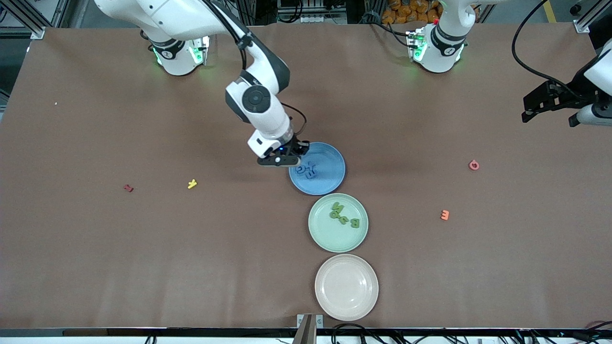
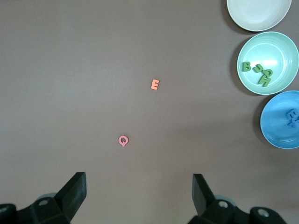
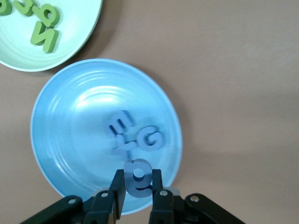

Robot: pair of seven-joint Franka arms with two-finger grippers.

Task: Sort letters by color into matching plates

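My right gripper (image 1: 287, 157) is over the blue plate (image 1: 334, 153), near its rim, shut on a blue letter (image 3: 138, 177). Three more blue letters (image 3: 135, 133) lie in that plate (image 3: 70, 130). The mint green plate (image 1: 330, 234) is beside it, nearer the front camera, and holds several green letters (image 1: 345, 215). The pinkish-beige plate (image 1: 346, 286) is nearest the camera and holds nothing. My left gripper (image 1: 530, 109) waits open and empty, high over the left arm's end of the table; its wrist view shows its fingers wide apart (image 2: 138, 184).
A pink letter (image 1: 474, 165) and an orange E (image 1: 444, 215) lie on the table toward the left arm's end. A yellow letter (image 1: 192, 183) and a red letter (image 1: 128, 188) lie toward the right arm's end.
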